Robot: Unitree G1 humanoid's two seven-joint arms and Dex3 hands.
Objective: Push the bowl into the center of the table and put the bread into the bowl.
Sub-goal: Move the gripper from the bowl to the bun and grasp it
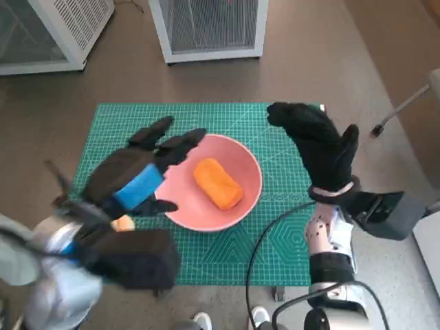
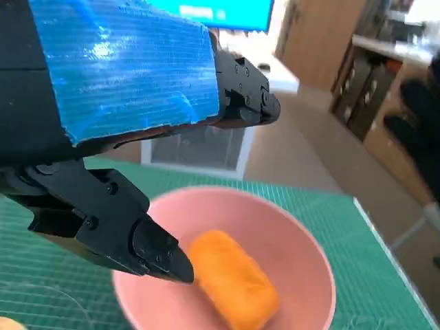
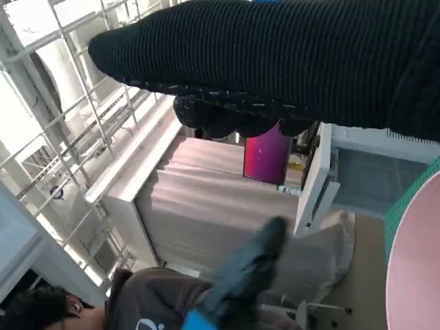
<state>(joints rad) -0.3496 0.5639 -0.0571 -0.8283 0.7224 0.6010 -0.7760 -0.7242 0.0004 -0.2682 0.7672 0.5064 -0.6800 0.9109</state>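
Bread (image 1: 218, 183), an orange loaf, is lying inside the pink bowl (image 1: 244, 155), a little toward the side of the bowl that is nearer to the right hand. The bowl is sitting on the green cutting mat (image 1: 199, 117) that is covering the tabletop, close to the middle of the mat. In the left wrist view the bread (image 2: 234, 278) is seen resting on the bottom of the bowl (image 2: 302, 240), apart from the black fingers (image 2: 148, 247).

The left hand (image 1: 141, 175), with blue tape on its back, is being held over the rim of the bowl on the side away from the right hand. Its fingers are spread apart and nothing is being grasped by them; they are not touching the rim.

The right hand (image 1: 320, 148), in the black knitted glove, is being held above the mat just beside the bowl, on the opposite side. Its fingers are stretched out and released, and nothing is being held. In the right wrist view the glove (image 3: 289, 62) is filling the upper part, and a person (image 3: 165, 302) is partly seen at the lower left.

Beyond the mat, two white cabinets (image 1: 210, 27) are standing on the floor.
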